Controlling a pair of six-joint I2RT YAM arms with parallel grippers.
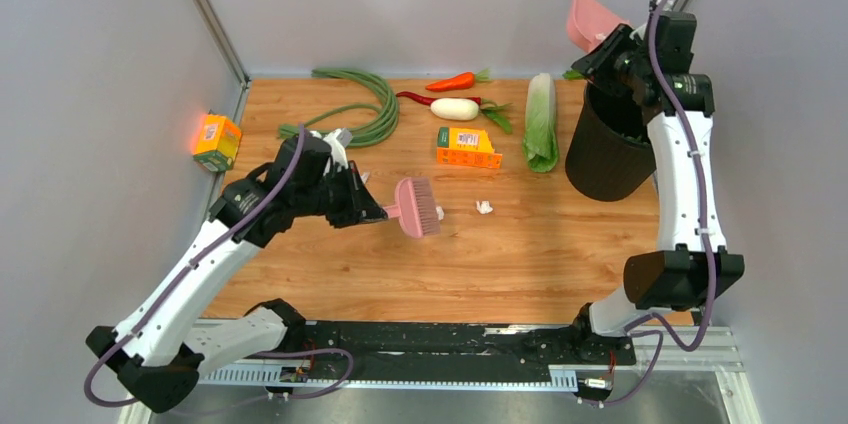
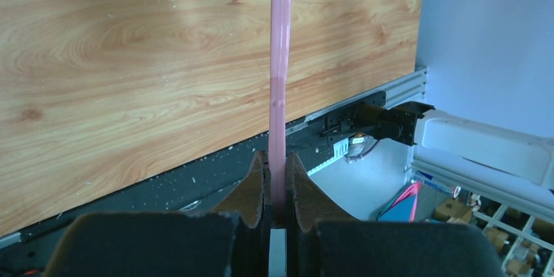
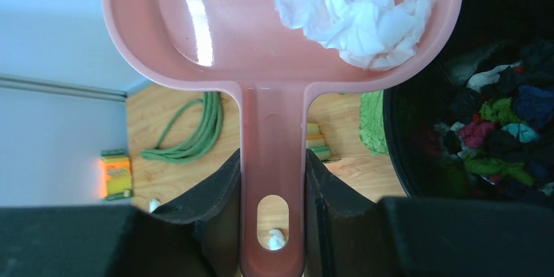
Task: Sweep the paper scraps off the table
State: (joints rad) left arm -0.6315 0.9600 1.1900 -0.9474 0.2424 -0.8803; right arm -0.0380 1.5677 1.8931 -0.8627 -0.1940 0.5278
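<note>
Your left gripper (image 1: 376, 208) is clamped tight on the thin handle of the pink plastic hand brush (image 1: 417, 207). The bristle head lies just beyond its fingertips, well above the light-brown wood-grain table (image 1: 400, 274). Two tiny crumpled white paper scraps lie on the wood, one (image 1: 440, 212) just beside the bristles and another (image 1: 484, 207) a little further out past the head. Your right gripper (image 3: 272, 179) is closed around the flat handle of the pink plastic dustpan (image 3: 261, 42), holding it high beside the rim of the round black bin (image 1: 608, 149). A larger crumpled white paper wad (image 3: 356, 19) sits in the pan, ahead of the fingers.
</note>
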